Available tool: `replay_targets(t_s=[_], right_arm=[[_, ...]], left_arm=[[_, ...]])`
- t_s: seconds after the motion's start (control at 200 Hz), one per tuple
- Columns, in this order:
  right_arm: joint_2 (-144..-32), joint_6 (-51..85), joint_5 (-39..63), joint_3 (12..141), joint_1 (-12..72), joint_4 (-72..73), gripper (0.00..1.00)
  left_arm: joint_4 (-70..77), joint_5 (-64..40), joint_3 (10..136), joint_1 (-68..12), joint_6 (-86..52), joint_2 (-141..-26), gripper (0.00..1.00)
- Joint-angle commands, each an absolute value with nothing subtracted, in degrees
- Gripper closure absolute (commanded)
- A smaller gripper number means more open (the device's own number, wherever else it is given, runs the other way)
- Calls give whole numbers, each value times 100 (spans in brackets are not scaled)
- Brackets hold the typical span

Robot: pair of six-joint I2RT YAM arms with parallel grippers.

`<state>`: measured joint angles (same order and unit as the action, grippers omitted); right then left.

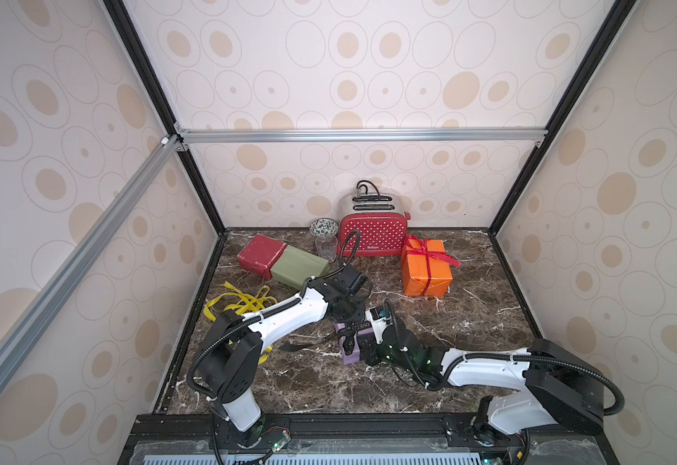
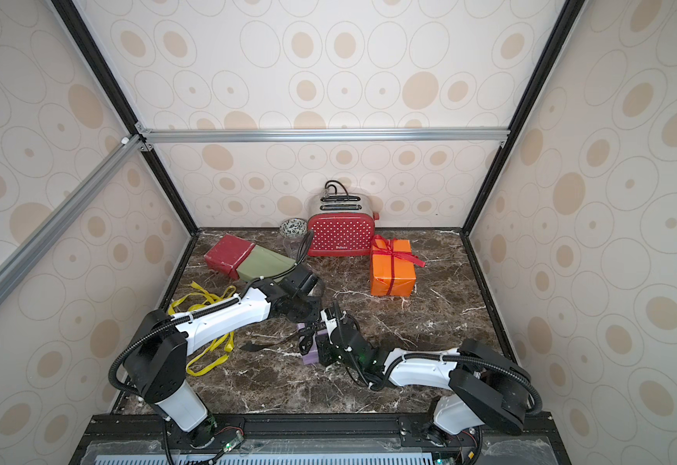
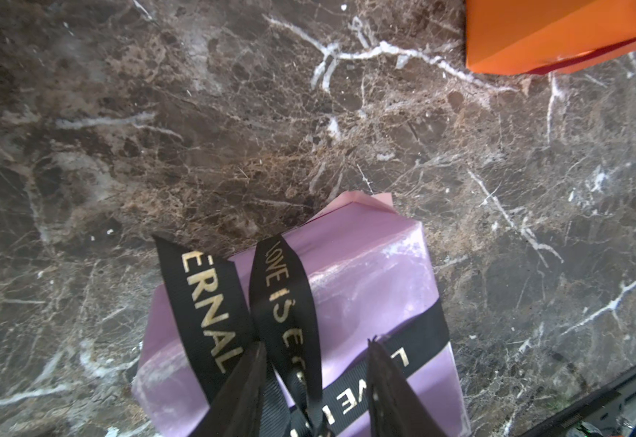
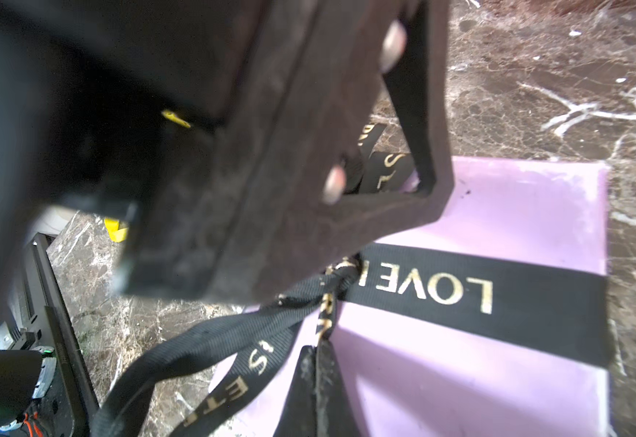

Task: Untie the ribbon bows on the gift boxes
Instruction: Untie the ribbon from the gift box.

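Note:
The lilac gift box [image 1: 351,355] [image 3: 365,265] lies mid-table, wrapped by a black ribbon [image 3: 282,287] [image 4: 460,291] with pale lettering. My left gripper [image 3: 316,346] hangs over the box with its jaws apart, a loop of that ribbon standing between them. Close to the knot, my right gripper [image 4: 318,353] is shut on a strand of the black ribbon. A loose tail of it [image 1: 288,347] trails left on the table. The orange box [image 1: 425,269] at the back right carries a tied red ribbon bow [image 1: 425,249]. Dark red [image 1: 260,249] and olive green [image 1: 298,265] boxes lie bare at the back left.
Loose yellow ribbons [image 1: 244,302] lie on the marble table [image 1: 470,322] at the left, partly under my left arm. A red dotted toaster [image 1: 373,233], a patterned bowl [image 1: 323,227] and a clear glass [image 1: 326,246] stand at the back wall.

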<state>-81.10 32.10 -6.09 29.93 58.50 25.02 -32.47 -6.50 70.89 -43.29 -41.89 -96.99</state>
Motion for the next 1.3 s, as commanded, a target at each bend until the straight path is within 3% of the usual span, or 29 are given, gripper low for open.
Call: replay_targets(t_s=[0.0, 0.23, 0.516, 1.293], right_arm=[[-8132, 3292, -378, 2725, 5889, 2026, 100], [-8104, 3323, -352, 2658, 5859, 2080, 100], [-8027, 3348, -375, 2637, 5836, 2023, 100], [-6969, 3805, -771, 2832, 4981, -477, 100]], left_arm=[[-3803, -395, 7168, -4445, -4042, -9852, 59], [-3883, 53, 7049, -4509, -4087, -9782, 68], [-3858, 222, 7302, -4510, -4044, -9955, 100], [-2944, 1037, 6874, -3741, -4551, -9180, 100]])
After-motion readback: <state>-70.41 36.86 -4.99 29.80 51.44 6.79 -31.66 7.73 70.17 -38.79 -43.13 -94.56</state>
